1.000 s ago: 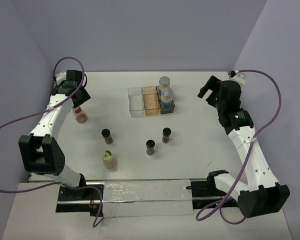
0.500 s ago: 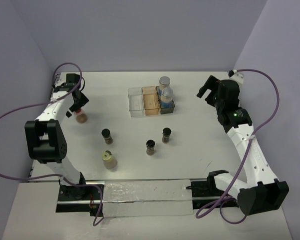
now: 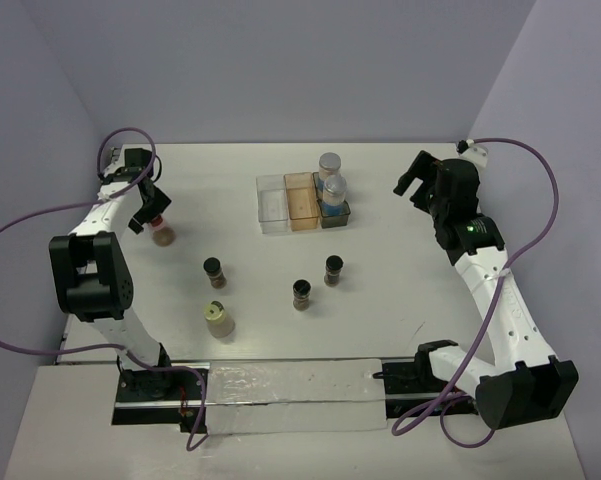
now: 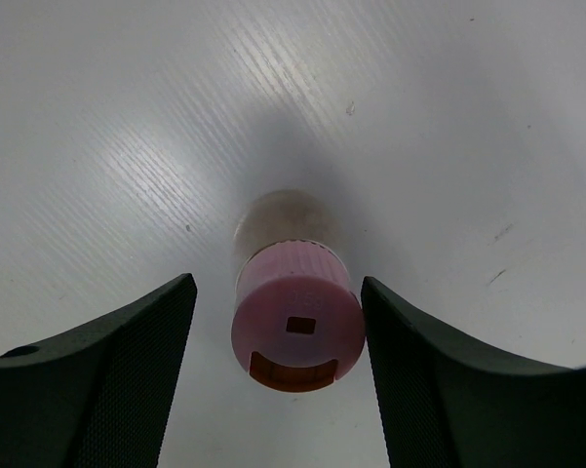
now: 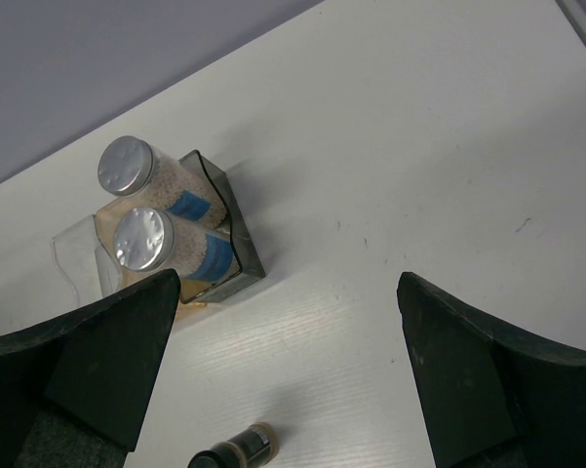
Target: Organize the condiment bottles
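Note:
A pink-capped bottle (image 3: 162, 233) stands upright at the table's left. My left gripper (image 3: 150, 210) is lowered over it. In the left wrist view its cap (image 4: 297, 327) sits between the jaws, the right finger (image 4: 410, 361) almost touching and the left finger (image 4: 146, 351) a small gap away. Two clear blue-labelled bottles (image 3: 329, 166) (image 3: 334, 190) stand in the grey compartment (image 3: 337, 215). Three dark jars (image 3: 214, 270) (image 3: 301, 293) (image 3: 333, 269) and a cream-capped bottle (image 3: 218, 318) stand mid-table. My right gripper (image 3: 415, 180) hovers open at the right and holds nothing.
The clear compartment (image 3: 271, 205) and amber compartment (image 3: 301, 200) sit side by side left of the grey one. The right wrist view shows the two clear bottles (image 5: 141, 239) in the grey compartment (image 5: 236, 249) and one dark jar (image 5: 236, 450) below the open gripper (image 5: 288, 283).
My left gripper has settled down around the pink-capped bottle and its jaws have narrowed toward the cap. The left arm has lowered. The right arm has barely moved.

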Robot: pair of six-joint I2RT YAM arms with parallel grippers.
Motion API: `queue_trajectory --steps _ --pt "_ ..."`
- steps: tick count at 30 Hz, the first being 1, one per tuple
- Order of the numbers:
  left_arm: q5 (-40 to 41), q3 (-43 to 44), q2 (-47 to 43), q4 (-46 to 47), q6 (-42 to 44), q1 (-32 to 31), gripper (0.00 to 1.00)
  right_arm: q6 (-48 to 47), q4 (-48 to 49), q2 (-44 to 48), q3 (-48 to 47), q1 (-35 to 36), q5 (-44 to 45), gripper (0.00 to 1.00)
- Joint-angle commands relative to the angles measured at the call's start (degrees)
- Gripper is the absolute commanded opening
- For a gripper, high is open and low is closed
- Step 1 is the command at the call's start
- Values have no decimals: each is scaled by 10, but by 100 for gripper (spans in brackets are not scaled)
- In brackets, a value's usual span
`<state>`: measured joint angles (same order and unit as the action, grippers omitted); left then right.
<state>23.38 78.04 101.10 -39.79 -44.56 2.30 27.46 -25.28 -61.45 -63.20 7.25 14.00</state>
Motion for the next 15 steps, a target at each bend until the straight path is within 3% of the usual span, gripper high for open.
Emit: queue_trajectory --steps 1,4,15 --pt "-15 4 6 20 -4 3 73 0 23 -5 -7 3 -5 100" --pt "-16 1 -1 20 -4 4 68 0 22 -2 -10 3 -2 100" --pt "-41 -9 -9 28 7 3 67 2 21 0 -10 3 -4 100"
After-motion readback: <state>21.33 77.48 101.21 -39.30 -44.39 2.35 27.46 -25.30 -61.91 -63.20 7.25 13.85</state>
